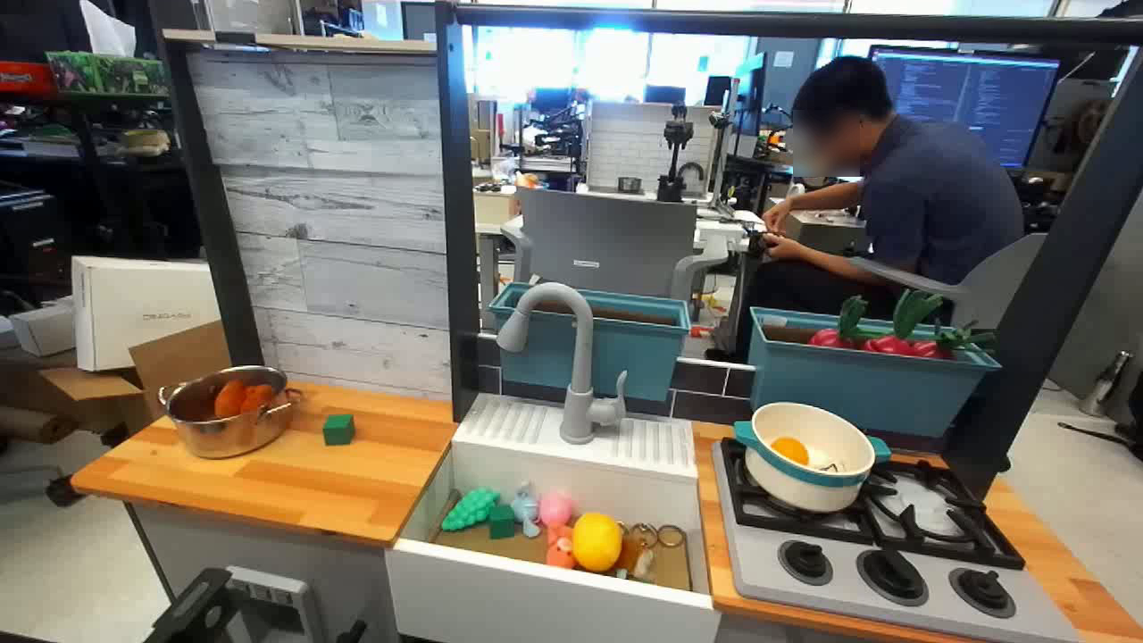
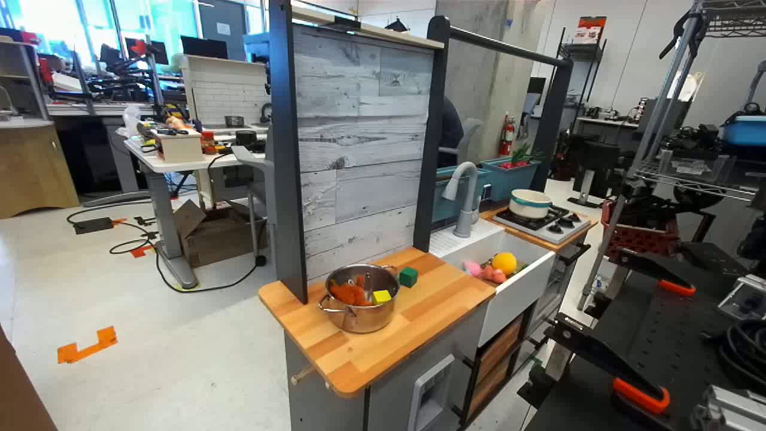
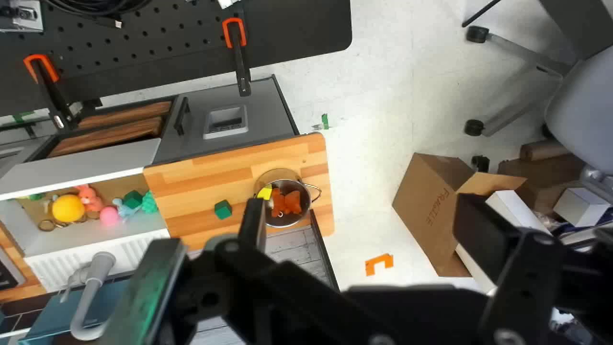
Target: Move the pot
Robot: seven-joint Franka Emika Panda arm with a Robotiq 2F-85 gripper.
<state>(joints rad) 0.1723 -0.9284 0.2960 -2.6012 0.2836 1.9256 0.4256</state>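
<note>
The pot is a small round shiny silver pot with two loop handles, and it stands upright on the left wooden counter. It shows in both exterior views [image 1: 228,437] [image 2: 362,318] and in the wrist view [image 3: 273,177]. Orange-red pieces [image 1: 237,398] and a yellow block [image 2: 382,297] lie inside it. My gripper [image 3: 366,223] is open and empty in the wrist view, with its fingers wide apart. It is well above the counter, and one finger overlaps the pot's edge in the picture without visible contact. The gripper does not show in either exterior view.
A green block [image 1: 338,430] sits beside the pot on the wooden counter [image 2: 443,299]. A sink [image 1: 545,598] with toys and a grey faucet [image 1: 580,375] is alongside. A cream pot [image 1: 804,482] stands on the stove. A wood-look back panel [image 2: 365,149] rises behind the counter.
</note>
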